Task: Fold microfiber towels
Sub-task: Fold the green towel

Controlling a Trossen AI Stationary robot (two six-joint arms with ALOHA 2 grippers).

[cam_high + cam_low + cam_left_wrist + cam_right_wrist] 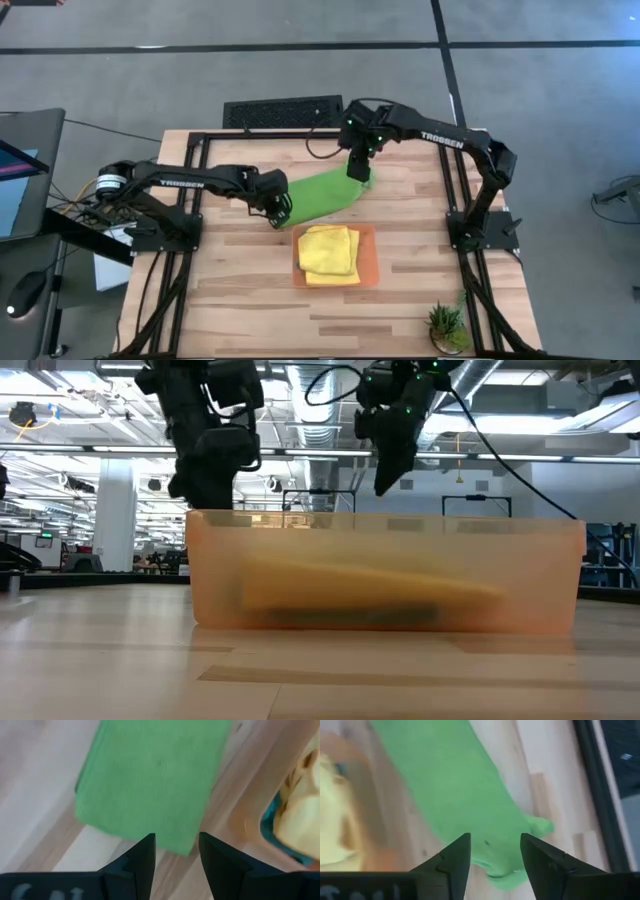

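Risk sits mainly with the lime green towel, which from above lies as a long folded strip on the wooden table, between the left pincer at its near end and the right pincer at its far end. If one arm grips or lifts before the other, I judge the strip could skew or its fold fall open. Beside it, the orange tray holds a folded yellow towel; a dragged corner could catch the tray's rim. A small potted plant stands at the table's corner.

Low view: the tray's wall fills the middle, both arms hang above it, and a large hall with pipes and ceiling lights lies behind.

Left wrist view: the fingers stand apart, holding nothing, over the strip's end; a grab from here may take only the top layer.

Right wrist view: the fingers are likewise parted and empty above the rumpled far end.
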